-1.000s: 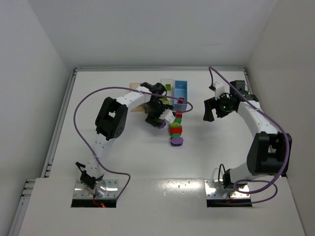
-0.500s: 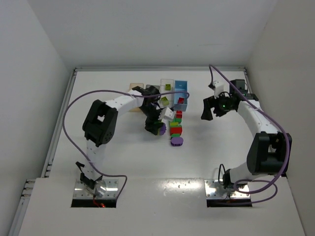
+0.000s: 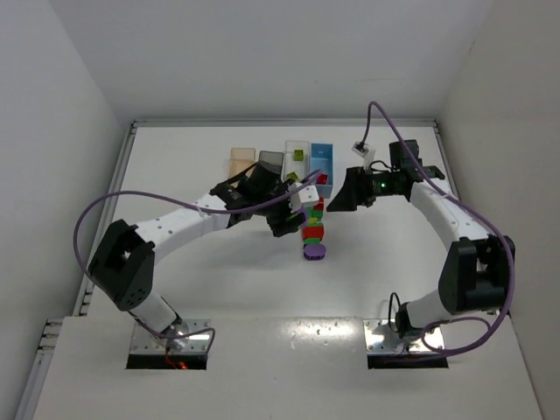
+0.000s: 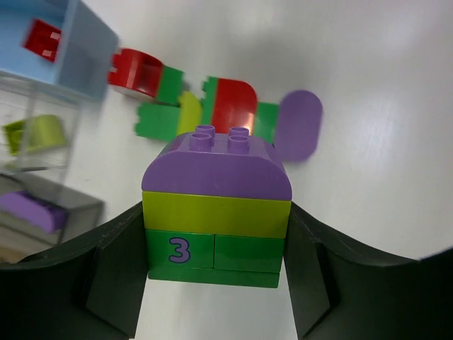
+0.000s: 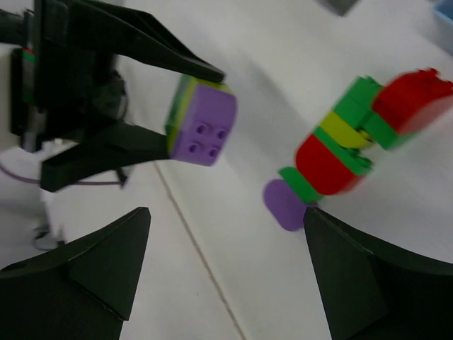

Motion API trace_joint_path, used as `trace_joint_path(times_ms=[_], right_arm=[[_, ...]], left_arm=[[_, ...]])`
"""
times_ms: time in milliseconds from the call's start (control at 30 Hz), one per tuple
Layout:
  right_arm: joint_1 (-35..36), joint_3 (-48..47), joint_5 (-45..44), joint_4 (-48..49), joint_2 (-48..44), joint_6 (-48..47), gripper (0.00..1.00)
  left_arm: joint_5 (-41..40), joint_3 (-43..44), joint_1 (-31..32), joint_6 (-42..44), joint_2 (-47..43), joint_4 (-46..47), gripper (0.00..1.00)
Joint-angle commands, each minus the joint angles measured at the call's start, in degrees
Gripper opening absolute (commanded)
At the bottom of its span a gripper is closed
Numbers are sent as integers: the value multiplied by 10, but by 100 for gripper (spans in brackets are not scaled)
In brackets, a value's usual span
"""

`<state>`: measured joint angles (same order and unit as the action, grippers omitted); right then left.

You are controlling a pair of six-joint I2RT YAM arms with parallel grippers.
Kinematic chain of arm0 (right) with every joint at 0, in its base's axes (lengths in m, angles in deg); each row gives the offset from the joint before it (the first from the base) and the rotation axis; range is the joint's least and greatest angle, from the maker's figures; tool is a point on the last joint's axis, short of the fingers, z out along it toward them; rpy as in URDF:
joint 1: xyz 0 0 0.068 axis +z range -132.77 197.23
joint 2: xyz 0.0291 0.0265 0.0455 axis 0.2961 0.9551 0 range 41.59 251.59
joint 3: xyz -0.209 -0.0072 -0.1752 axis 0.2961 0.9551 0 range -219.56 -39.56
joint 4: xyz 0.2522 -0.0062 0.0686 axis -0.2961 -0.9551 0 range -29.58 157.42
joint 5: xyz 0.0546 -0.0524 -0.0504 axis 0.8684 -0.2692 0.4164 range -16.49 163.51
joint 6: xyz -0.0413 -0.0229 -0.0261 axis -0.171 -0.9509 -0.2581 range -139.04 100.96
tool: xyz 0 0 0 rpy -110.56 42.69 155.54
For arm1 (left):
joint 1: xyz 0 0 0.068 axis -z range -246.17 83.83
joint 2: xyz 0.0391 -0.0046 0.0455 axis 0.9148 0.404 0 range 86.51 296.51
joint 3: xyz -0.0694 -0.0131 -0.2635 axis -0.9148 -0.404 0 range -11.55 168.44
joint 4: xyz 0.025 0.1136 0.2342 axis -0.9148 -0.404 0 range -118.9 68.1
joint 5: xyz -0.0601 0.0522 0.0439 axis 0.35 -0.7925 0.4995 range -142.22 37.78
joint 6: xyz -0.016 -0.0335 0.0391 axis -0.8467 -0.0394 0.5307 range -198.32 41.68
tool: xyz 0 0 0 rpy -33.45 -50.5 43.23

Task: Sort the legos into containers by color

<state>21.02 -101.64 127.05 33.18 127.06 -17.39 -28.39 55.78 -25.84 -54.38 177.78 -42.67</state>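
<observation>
Left wrist view puts a three-brick stack [image 4: 216, 184] at centre frame: a purple cap with studs on top, a lime brick under it, and a dark green brick at the bottom. The left gripper [image 4: 216, 234] pinches this stack, its jaws pressed on the lower bricks from either side. In the right wrist view the stack sits upper centre and appears lifted off the table [image 4: 389, 71].

The right gripper [image 5: 226, 219] is spread wide and empty, its jaws framing the purple cap from the bottom of that view.

My reading is that the step in hand is breaking up a mixed-colour stack, since the three colours cannot be binned together. The next move calls for the right gripper to close on the purple cap alone and pull or twist it off while the left gripper keeps the base firm. Catching the lime brick as well would lift two colours at once.

Behind the stack, a cluster [image 4: 212, 106] of red, green, lime and purple legos lies on the table, unsorted. At the upper left the blue bin [image 4: 85, 57] holds a red brick, the clear bin [image 4: 18, 92] a lime one, and the grey bin [image 4: 74, 207] at mid left a purple one.

The only readable writing is a purple "3" on the dark green brick's face.
</observation>
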Motion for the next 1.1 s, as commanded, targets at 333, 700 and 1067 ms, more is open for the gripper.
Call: trace_joint_path(times_ms=[333,700,1067], right_arm=[[51,-22,147,190,74,207,87],[91,-48,140,229,92,226,87],[113,-77,95,217,123,215,78]], left_arm=[[-123,-60,30,-41,-110,133,42],[-118,-60,30,-41,-122,133,42],[-106,-60,35,-41,-122,133,42]])
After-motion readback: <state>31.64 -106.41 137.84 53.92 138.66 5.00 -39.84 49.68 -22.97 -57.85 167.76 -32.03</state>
